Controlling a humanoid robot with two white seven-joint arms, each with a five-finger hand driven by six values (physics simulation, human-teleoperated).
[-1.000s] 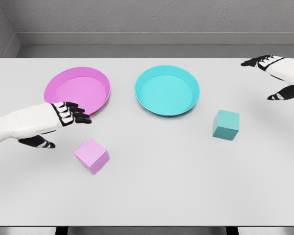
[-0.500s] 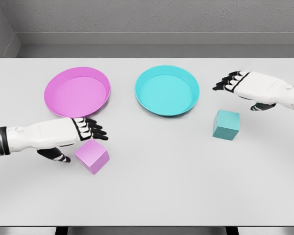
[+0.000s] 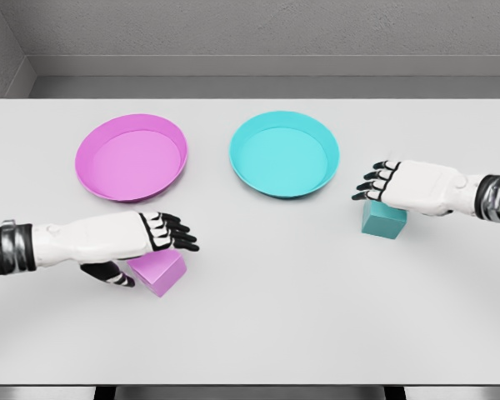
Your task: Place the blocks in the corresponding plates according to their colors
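Head view: I am hovering my left hand (image 3: 154, 235), fingers spread and holding nothing, over the pink block (image 3: 158, 271) on the white tabletop (image 3: 267, 308), below the pink plate (image 3: 132, 157). My right hand (image 3: 400, 185), also spread and empty, is covering the teal block (image 3: 383, 220) beside the teal plate (image 3: 284, 154). To grasp well, I am judging each hand should drop squarely, thumb and fingers on opposite faces.

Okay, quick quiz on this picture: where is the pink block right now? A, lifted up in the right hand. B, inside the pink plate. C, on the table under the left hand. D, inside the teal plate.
C: the pink block sits on the white table, partly covered by the left hand, in front of the pink plate.
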